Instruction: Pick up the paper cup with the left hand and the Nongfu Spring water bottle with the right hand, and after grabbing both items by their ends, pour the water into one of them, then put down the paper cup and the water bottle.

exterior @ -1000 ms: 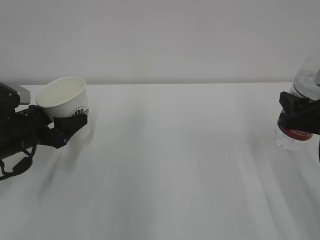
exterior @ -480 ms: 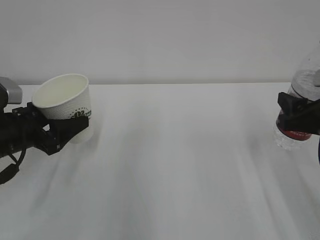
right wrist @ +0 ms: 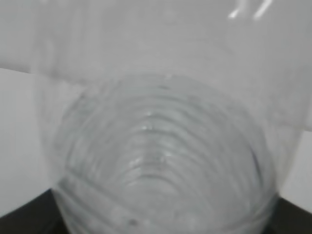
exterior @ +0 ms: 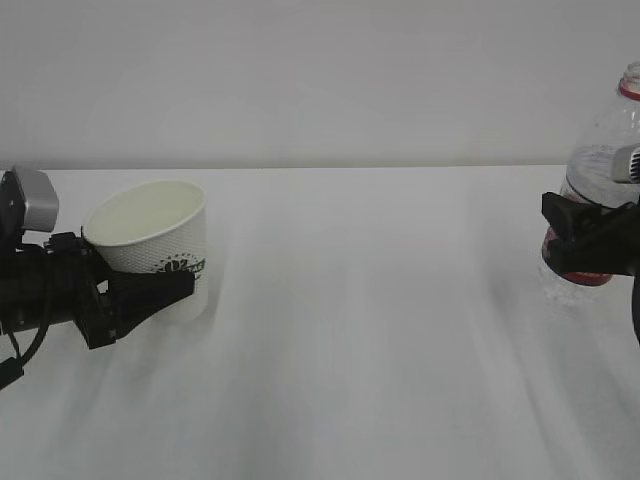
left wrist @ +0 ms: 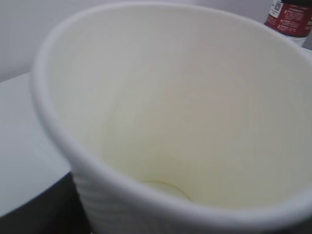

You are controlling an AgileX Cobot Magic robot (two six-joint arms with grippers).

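**Cup and bottle both gripped, well apart over the bench**

Exterior view: the left hand (exterior: 150, 290) reaches in from the left edge, its black jaws closed on the lower part of the paper cup (exterior: 155, 240). The cup is tilted, its open mouth turned up and toward the camera, showing a cream inside; the dark green logo sits on the side just above the jaws. Far to the right of the cup, at the frame's right edge, the right hand (exterior: 585, 235) has its jaws clamped around the Nongfu Spring water bottle (exterior: 600, 160) at the red label. The bottle stands roughly upright, with its red neck ring at the top edge and its ribbed clear base below the jaws. Whether cup or bottle touches the white bench (exterior: 370, 330) cannot be told from here. A plain pale wall (exterior: 320, 80) runs behind the bench.

Left wrist view: the cup (left wrist: 175, 112) fills almost the whole picture, mouth toward the camera, with a cream interior and a round bottom low in the frame. Beyond the cup's rim, in the upper right corner, part of the bottle's red label (left wrist: 291, 15) shows. Dark jaw parts show at the lower left and a little at the lower right, beside the cup.

Right wrist view: the bottle (right wrist: 161, 161) fills the picture, blurred, with concentric ribs visible through clear plastic. Dark jaw parts sit at both lower corners, beside the bottle.
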